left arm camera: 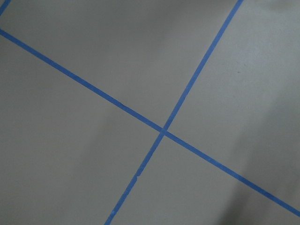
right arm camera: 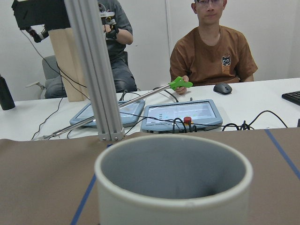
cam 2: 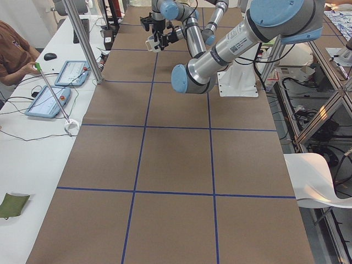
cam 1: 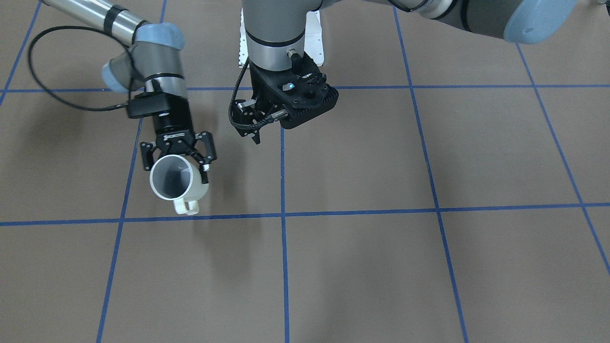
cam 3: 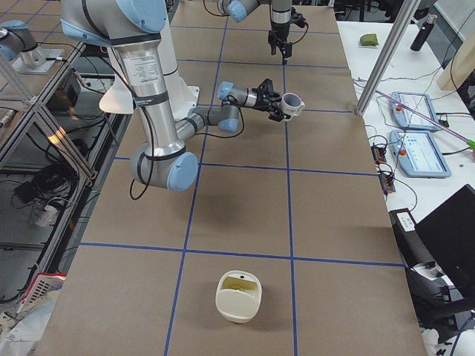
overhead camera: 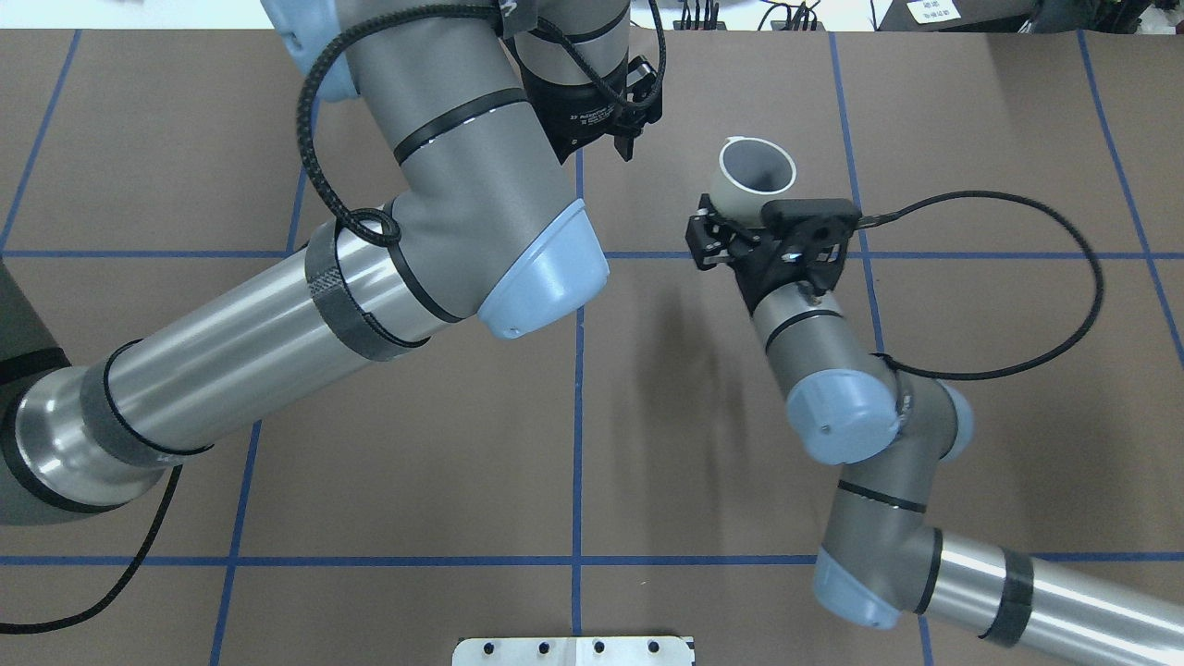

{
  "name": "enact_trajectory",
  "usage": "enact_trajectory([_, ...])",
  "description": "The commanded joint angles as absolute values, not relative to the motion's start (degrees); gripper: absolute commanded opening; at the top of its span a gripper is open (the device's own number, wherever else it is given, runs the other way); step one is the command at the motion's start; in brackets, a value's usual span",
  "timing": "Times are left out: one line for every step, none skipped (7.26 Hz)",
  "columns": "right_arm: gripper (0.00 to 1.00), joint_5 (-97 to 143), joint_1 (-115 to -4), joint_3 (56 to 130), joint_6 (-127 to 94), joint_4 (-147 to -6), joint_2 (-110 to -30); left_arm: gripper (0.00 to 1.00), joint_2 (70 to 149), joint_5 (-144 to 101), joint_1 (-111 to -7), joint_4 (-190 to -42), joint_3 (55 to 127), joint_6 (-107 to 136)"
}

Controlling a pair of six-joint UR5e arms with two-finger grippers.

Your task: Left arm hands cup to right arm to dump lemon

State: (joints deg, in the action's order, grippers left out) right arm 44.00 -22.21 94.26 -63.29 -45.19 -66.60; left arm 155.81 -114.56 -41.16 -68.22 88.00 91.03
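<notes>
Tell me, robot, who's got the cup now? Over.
Right gripper shut on the cup, tilted, in the air. Left gripper empty, clear of it. No lemon seen inside. Nothing in the way.

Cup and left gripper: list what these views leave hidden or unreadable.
Cup floor: right wrist view, near rim hides it.
Left gripper jaws: front-facing view, black bracket covers them; open or shut unclear.
Cream container contents: exterior right view, too small.
</notes>
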Motion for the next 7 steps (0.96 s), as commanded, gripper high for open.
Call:
enact_trajectory([0.29, 36.5, -16.5, 92.9, -63.3, -53.3, -61.4, 1.0, 156.4, -114.8, -40.9, -68.2, 87.7, 91.0])
enact_trajectory([0.29, 33.2, -15.7, 92.0, -63.3, -53.5, -60.3, 1.0, 156.8, -115.0, -40.9, -68.3, 86.9, 90.9])
enact_trajectory([0.29, 30.4, -15.6, 91.0, -63.3, -53.5, -59.3, 0.97, 156.8, -115.2, -40.8, -68.5, 85.8, 90.8])
enact_trajectory([0.29, 27.8, -15.5, 88.8, -63.2, -53.5, -58.4, 0.93, 156.7, -115.3, -40.1, -68.5, 85.6, 91.0])
enact_trajectory([0.3, 25.9, -15.2, 86.3, -63.3, -53.4, -56.1, 0.87, 156.8, -115.3, -38.9, -68.5, 85.7, 91.1])
enact_trajectory([0.3, 25.7, -15.2, 86.2, -63.4, -53.4, -56.0, 0.82, 156.9, -115.4, -38.5, -68.5, 85.8, 91.2])
enact_trajectory([0.32, 25.7, -15.2, 86.2, -63.4, -53.2, -56.3, 0.79, 156.7, -115.3, -38.5, -69.3, 85.5, 91.1])
